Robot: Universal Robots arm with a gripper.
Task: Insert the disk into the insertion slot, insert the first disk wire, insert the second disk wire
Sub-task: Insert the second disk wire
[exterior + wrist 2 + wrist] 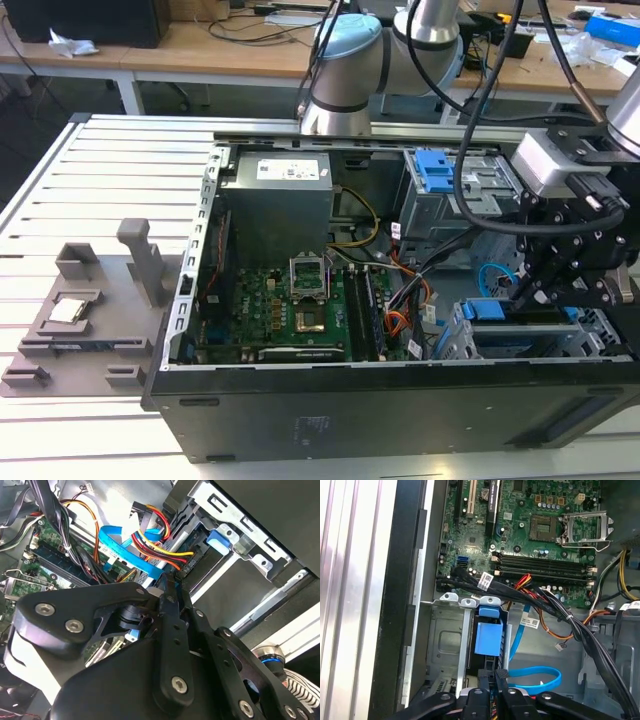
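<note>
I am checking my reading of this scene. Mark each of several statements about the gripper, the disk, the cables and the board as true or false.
1. The black gripper is over the silver perforated drive cage at the exterior view's right. True.
2. The disk in its bright blue plastic carrier lies on the grey tray outside the case. False: it sits in the silver cage.
3. The glossy light-blue cable curls in a loop beside the cage. True.
4. A cooler covers the processor socket on the green motherboard. False: the socket is bare.
5. The red and orange wire bundle lies on the slatted table. False: it runs inside the case.
</note>
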